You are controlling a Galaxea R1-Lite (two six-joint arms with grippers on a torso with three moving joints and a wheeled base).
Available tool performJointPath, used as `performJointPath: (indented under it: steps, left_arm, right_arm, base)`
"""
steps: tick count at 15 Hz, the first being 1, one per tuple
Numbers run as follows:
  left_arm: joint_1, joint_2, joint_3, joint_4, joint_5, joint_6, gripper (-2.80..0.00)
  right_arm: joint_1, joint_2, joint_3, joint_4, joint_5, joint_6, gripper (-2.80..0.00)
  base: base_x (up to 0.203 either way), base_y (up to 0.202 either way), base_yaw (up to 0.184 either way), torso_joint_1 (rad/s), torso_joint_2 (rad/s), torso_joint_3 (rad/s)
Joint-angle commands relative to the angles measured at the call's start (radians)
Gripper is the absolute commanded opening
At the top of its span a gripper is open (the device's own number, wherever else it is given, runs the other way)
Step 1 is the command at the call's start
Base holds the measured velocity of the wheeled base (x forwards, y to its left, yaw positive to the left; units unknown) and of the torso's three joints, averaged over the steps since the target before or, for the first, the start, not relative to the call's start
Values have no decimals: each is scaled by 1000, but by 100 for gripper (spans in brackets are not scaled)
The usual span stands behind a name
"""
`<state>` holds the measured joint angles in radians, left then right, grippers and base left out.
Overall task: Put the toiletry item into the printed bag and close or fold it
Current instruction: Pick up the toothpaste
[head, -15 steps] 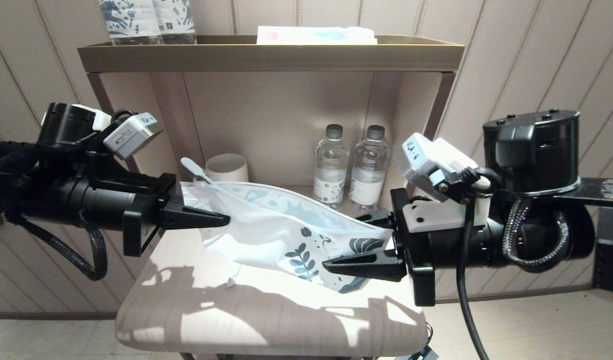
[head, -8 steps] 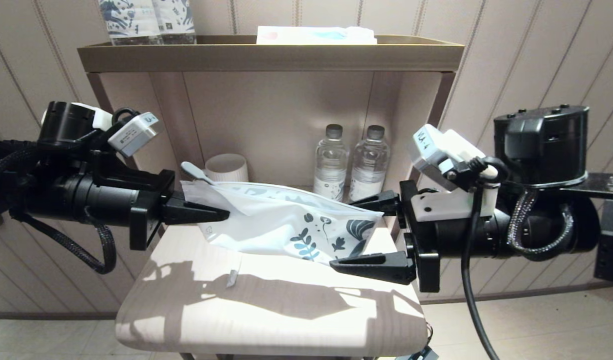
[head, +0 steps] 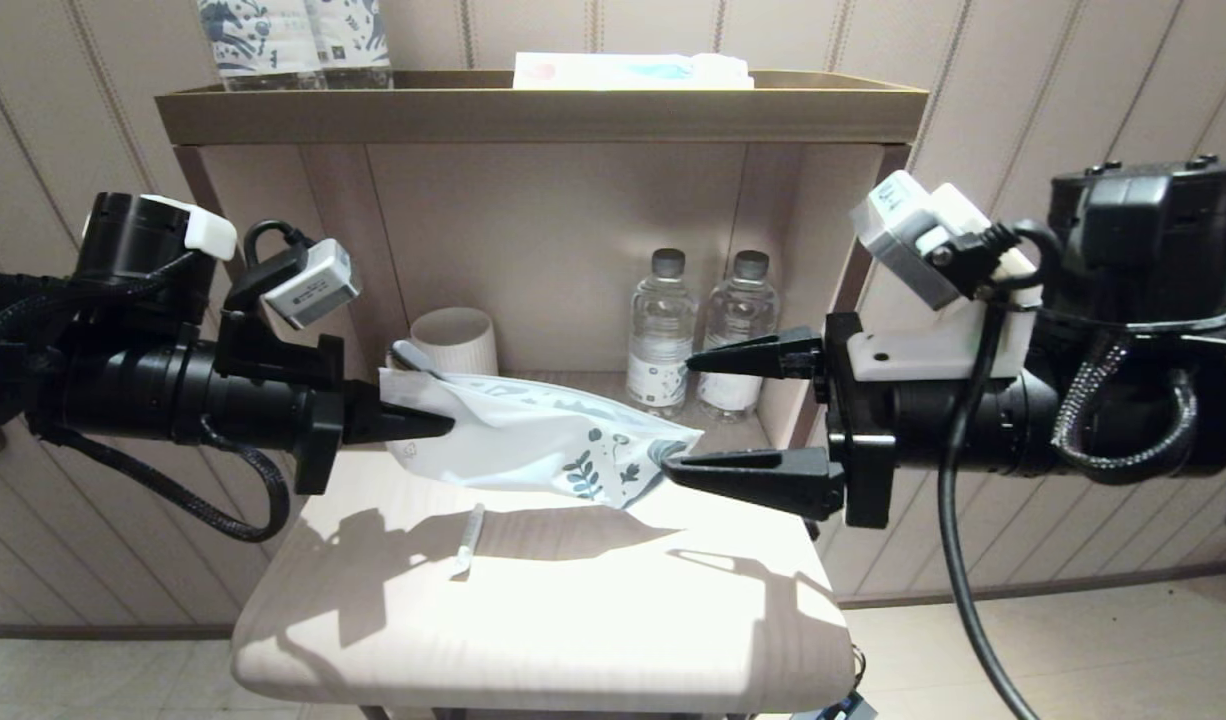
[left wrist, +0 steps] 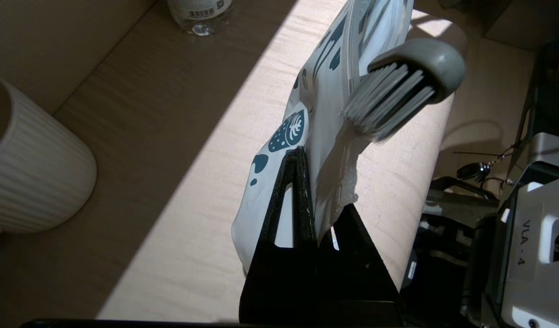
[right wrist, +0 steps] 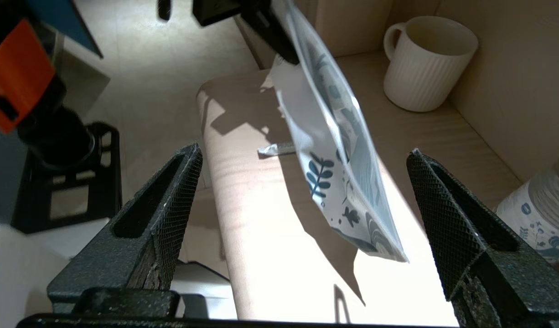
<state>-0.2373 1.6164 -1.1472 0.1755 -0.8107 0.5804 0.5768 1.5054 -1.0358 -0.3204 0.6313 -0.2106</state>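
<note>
Since a moment ago, the right gripper (head: 718,415) has let go of the printed bag (head: 533,440) and pulled back, and its jaws now stand wide open with nothing in them. That loose end of the bag has moved left and hangs just in front of the lower jaw, above the counter (head: 573,620).

Now the left gripper (head: 418,425) alone holds the bag. Its jaws are pressed tight together on the plain white end, so the bag stretches out from them toward the right gripper, with the leafy blue print at the far end. It hangs in the air and does not lie flat.

Behind the bag, back in the shelf, stand two water bottles (head: 703,335) close to the upper right jaw. A white ribbed mug (head: 458,340) stands near the left jaws.

The toothbrush (left wrist: 407,91) sticks out of the bag's top edge right by the left jaws, bristle head showing.

A short pale strip (head: 468,540) lies on the counter below the bag, between both sets of jaws.
</note>
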Motion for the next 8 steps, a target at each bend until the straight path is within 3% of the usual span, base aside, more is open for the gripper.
performJointPath:
  steps: [1,4,6,7,8]
  left_arm:
    - [-23,-3,-3,1,13,-9,-280]
    - [-74,3,-15,-1,28,-96,-280]
    - [-122,15,-27,-2,93,-154,-280]
    - [-144,24,-30,-5,119,-173,-280]
    - [-157,29,-29,-9,127,-178,-280]
  right_arm:
    - [51,35,-38,-13,-75,92,0]
    - [159,145,-87,-107,-297,246,0]
    - [223,218,-114,-205,-465,293,0]
    - [243,235,-133,-226,-492,333,-280]
    - [252,244,-150,-230,-500,366,-280]
  base:
    - [0,0,0,0,0,0]
    - [0,0,0,0,0,0]
    - [0,0,0,0,0,0]
    - [0,0,0,0,0,0]
    - [0,0,0,0,0,0]
